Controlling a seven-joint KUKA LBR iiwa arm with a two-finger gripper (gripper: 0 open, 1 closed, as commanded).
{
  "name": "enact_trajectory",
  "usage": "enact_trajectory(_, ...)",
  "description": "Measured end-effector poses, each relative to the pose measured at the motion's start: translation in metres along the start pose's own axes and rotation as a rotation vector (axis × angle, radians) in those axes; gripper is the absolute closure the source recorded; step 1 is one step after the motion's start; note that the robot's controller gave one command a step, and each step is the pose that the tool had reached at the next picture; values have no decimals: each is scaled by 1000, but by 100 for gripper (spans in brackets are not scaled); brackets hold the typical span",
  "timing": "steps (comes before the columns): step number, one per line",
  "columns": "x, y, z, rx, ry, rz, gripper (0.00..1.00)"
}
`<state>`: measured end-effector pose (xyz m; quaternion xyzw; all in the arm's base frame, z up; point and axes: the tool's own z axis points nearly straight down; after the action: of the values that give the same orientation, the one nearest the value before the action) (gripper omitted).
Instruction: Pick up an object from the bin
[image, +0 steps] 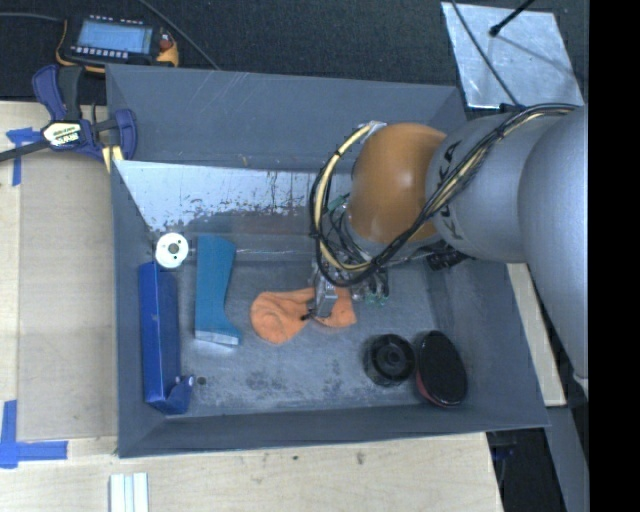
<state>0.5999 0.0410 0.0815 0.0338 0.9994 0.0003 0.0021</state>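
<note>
Camera view, nearest first: two black things, a round knob (390, 358) and an oval pad (442, 368), lie side by side, right of the orange cloth (280, 316) and nearer than it. The cloth lies crumpled mid-bin. The gripper (322, 306) is down on its right part, touching it; whether the pincer is wide or narrow cannot be told. Left of the cloth lies a pale blue block (215, 290), further left a long dark blue bar (160, 335). Farther back on that side sits a white disc (172, 250).

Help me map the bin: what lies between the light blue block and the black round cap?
A crumpled orange cloth, with the gripper at its right part, in the camera view.
</note>
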Motion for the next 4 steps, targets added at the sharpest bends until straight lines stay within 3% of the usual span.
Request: enact_trajectory(4,0,0,0,0,0,0,100)
